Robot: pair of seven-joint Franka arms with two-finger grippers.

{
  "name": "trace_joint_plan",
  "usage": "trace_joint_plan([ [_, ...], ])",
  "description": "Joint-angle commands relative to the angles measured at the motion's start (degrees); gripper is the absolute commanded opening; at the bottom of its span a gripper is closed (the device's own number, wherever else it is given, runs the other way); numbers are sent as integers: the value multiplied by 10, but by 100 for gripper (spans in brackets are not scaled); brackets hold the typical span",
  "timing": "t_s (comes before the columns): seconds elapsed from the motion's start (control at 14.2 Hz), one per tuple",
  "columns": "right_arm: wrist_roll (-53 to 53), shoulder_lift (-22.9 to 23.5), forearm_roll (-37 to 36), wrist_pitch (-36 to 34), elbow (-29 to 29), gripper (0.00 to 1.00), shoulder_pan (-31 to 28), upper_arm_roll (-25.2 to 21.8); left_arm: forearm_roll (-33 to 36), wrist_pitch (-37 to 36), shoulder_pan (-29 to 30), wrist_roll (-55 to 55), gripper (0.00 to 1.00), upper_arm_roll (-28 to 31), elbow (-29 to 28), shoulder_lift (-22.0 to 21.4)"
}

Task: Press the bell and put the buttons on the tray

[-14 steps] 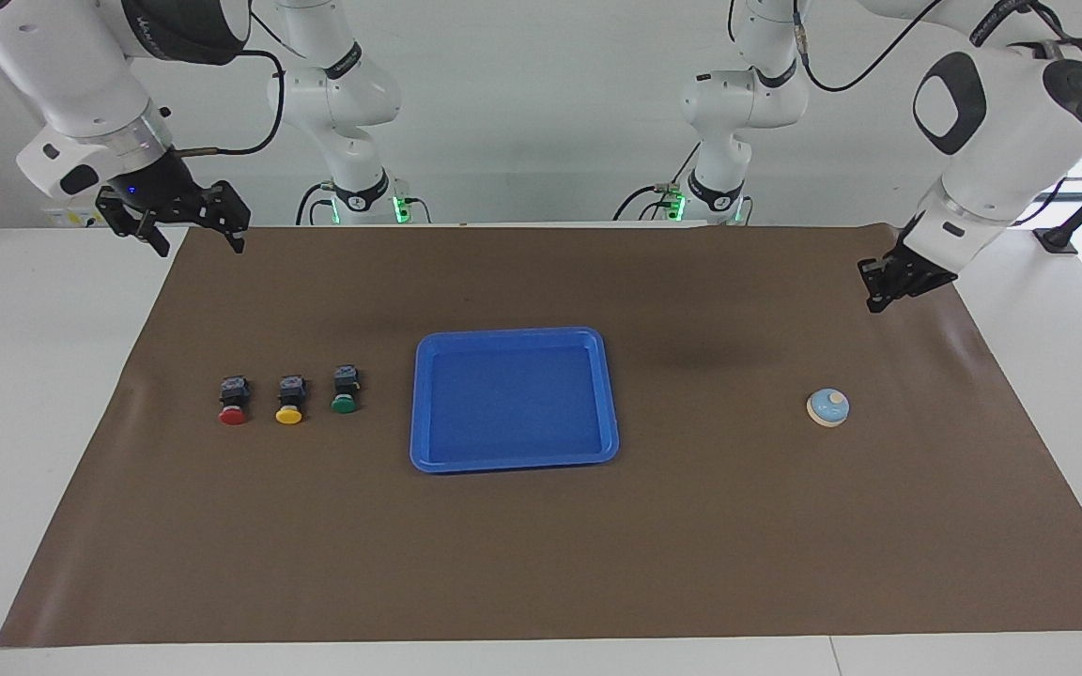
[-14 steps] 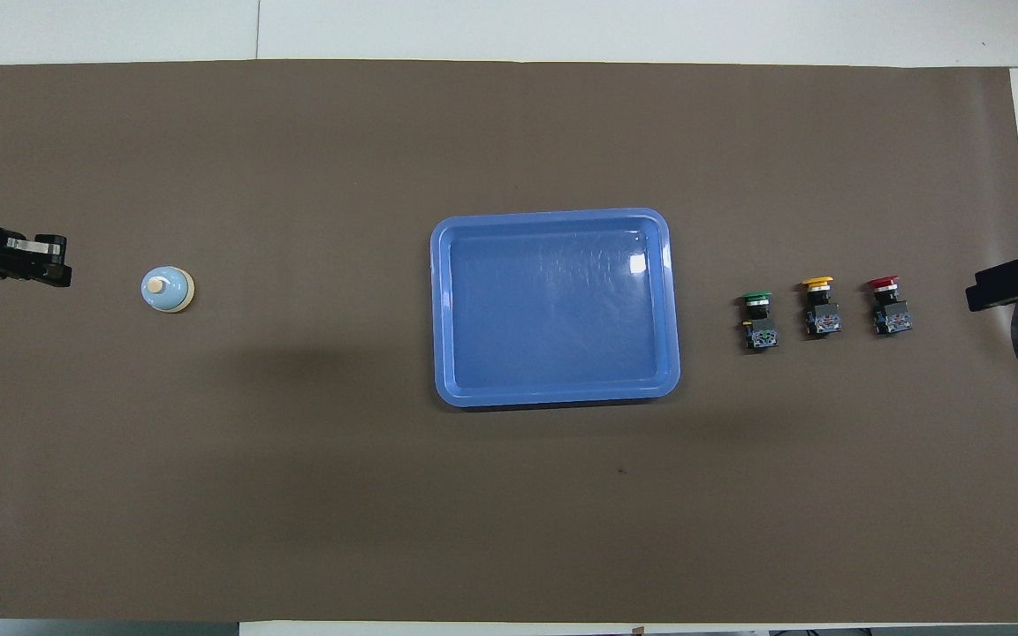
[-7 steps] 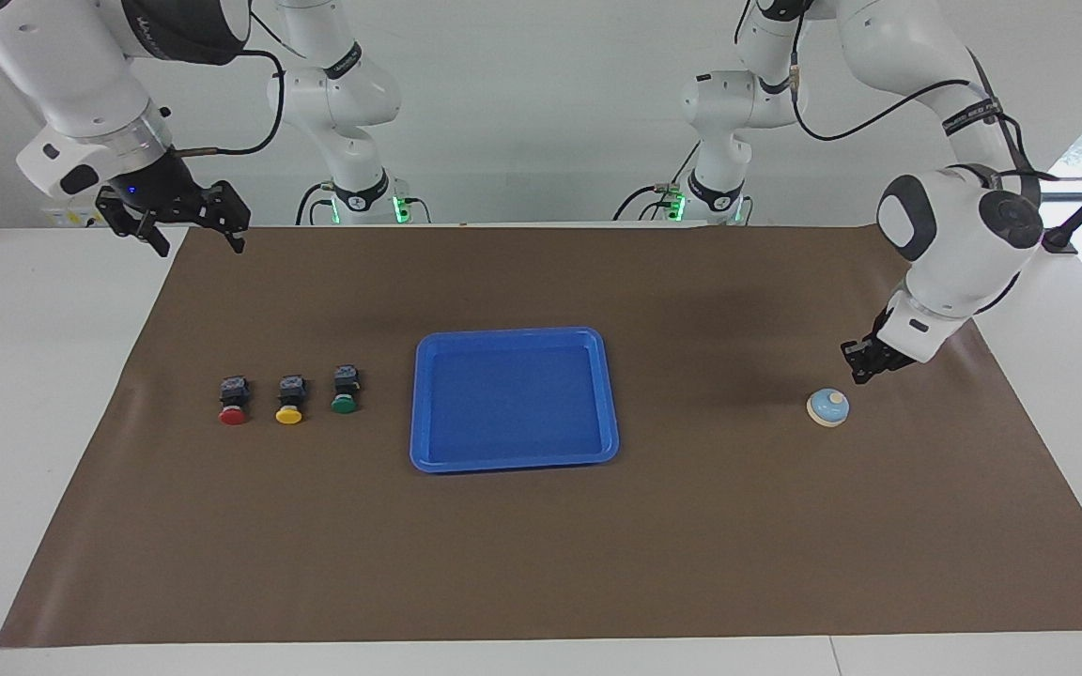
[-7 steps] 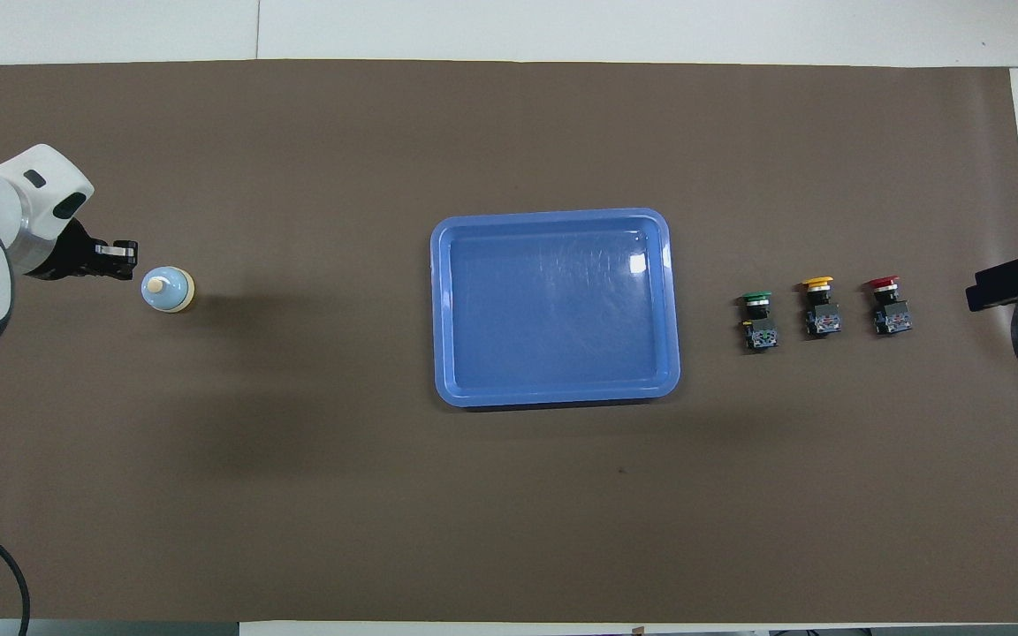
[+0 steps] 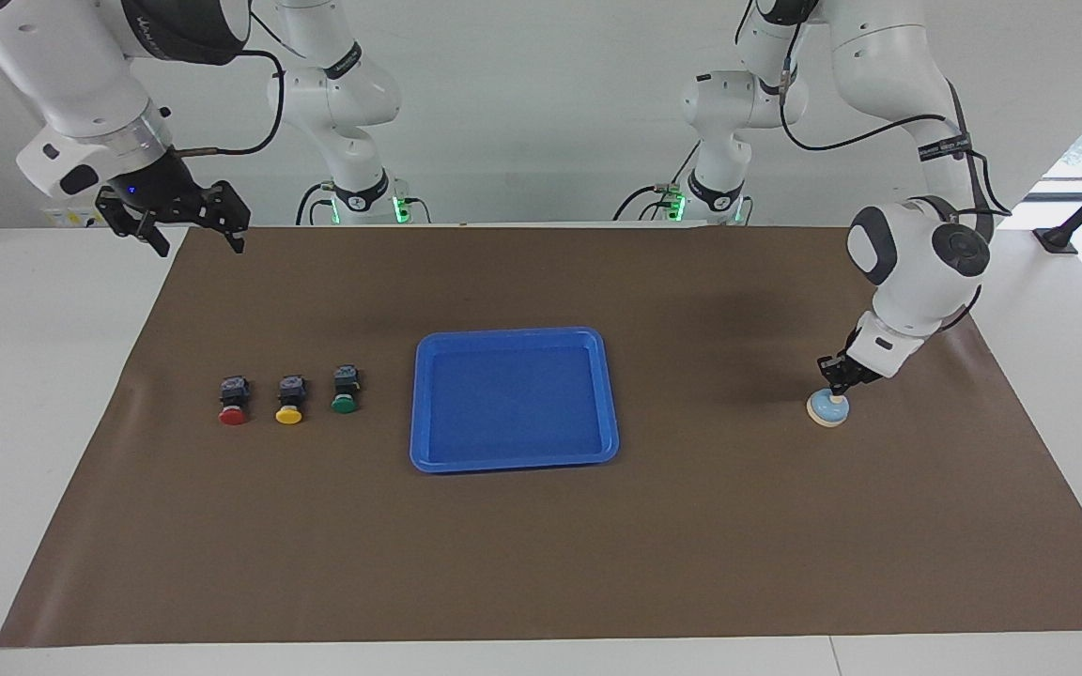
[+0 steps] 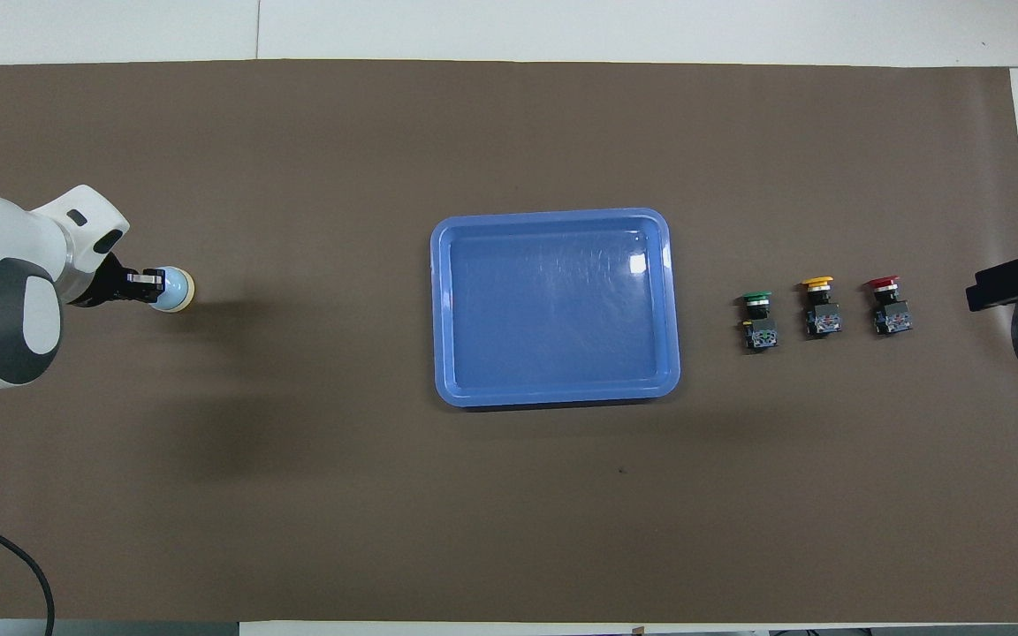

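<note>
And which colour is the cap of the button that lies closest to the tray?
Green: the green button beside the tray; clearest in the facing view.

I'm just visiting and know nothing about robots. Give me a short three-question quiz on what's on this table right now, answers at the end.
1. True or false: the blue tray already holds a button.
2. Which button lies closest to the tray: A) red button, B) yellow button, C) green button?
3. Fill in: the left gripper, fingertips shut, is down at the knob on top of the ____, while the right gripper waits open in the air at its own end of the table.

Key:
1. False; all three buttons lie on the brown mat beside the tray.
2. C.
3. bell.
</note>
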Motion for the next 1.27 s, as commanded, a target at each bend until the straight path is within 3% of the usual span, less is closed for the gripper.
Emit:
trace_joint_plan([
  [0.0, -3, -9, -5, -3, -6, 100, -5, 5, -2, 36, -1, 11, 0, 3, -30, -1],
  [0.21, -3, -9, -5, -3, -6, 100, -5, 5, -1, 4, -1, 14, 0, 3, -1, -1],
  [0.35, -3, -9, -5, -3, -6, 100, -6, 6, -2, -103, -2, 15, 0, 3, 70, -7],
  [0.49, -3, -9, -5, -3, -6, 100, -6, 5, -2, -176, -6, 14, 0, 3, 109, -41],
  [0.63, -3, -9, -5, -3, -6, 100, -6, 5, -1, -246, -24, 9, 28, 3, 130, -84],
  [0.7, -3, -9, -5, -4, -6, 100, -6, 5, -1, -283, -26, 9, 67, 3, 144, -106],
  [0.77, -3, -9, -5, -3, -6, 100, -6, 6, 2, -321, -28, 9, 100, 3, 165, -119],
  [0.98, -3, -9, -5, -3, -6, 100, -6, 5, 9, -429, -35, 9, 100, -9, 255, -115],
  [1.2, -3, -9, -5, -3, -6, 100, -5, 5, 9, -434, -34, 8, 100, -26, 261, -123],
])
